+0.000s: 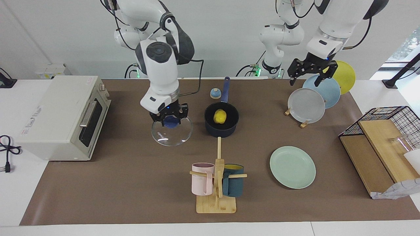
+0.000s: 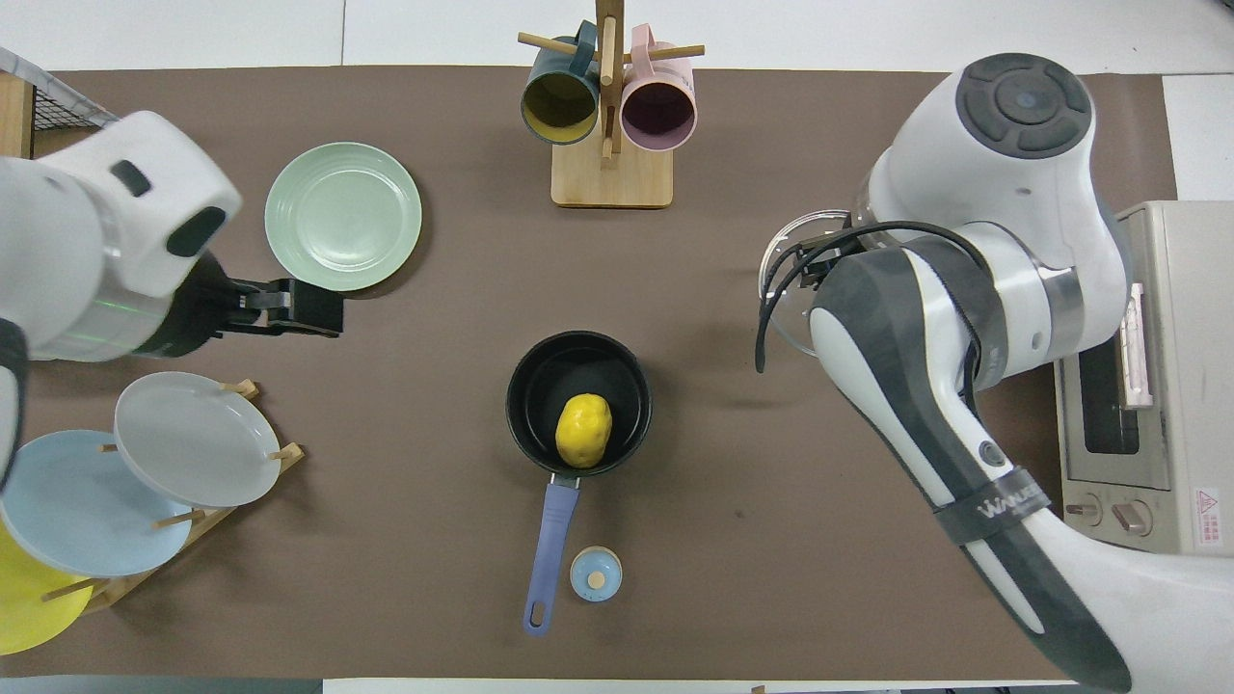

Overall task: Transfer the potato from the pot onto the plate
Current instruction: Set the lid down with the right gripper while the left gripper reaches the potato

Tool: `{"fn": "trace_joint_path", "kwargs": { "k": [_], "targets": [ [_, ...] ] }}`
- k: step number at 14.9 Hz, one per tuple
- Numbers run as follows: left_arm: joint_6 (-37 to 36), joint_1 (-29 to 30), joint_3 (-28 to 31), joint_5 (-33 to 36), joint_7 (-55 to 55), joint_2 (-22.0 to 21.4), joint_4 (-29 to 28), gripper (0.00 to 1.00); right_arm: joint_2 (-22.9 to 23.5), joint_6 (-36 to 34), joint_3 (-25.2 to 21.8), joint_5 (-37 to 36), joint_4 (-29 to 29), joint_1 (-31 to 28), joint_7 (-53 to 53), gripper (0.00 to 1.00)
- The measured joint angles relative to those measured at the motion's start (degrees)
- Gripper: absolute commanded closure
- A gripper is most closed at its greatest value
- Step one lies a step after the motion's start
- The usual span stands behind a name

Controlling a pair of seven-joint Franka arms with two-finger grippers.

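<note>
Gripping glass lid (image 1: 173,137), right hand (image 1: 169,119); left hand (image 1: 304,82) wide, raised; potato (image 1: 220,116) in pot (image 1: 221,131).

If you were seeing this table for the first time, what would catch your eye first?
The bright yellow potato sits in the uncovered navy pot mid-table. Beside the pot, toward the right arm's end, the right gripper sits at the blue knob of a glass lid. The left gripper hangs near the plate rack.
</note>
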Motion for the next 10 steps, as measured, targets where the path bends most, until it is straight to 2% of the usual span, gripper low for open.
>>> {"fn": "trace_joint_path", "kwargs": {
  "k": [2,5,7,10],
  "targets": [
    [3.30,-4.67,-0.19,-0.73,-4.39,0.25,-3.30,0.00,-1.07,2.60,0.03,0.00,-4.22,-3.01,-2.77,0.78],
    [14.28,-12.05,-0.33,-1.06,-10.55,1.65,-12.31,0.00,-3.73,11.83,0.03,0.05,-14.07,-7.32,-7.16,0.78],
    [21.39,-16.47,-0.37,-1.07,-13.93,4.52,-17.24,0.00,-5.58,17.81,0.03,0.06,-20.64,-8.18,-7.71,0.77],
    [28.75,-18.80,-0.37,-1.07,-15.20,9.51,-20.27,0.00,-7.91,22.90,0.21,0.07,-27.50,-8.16,-7.71,0.76]
  ]
}}
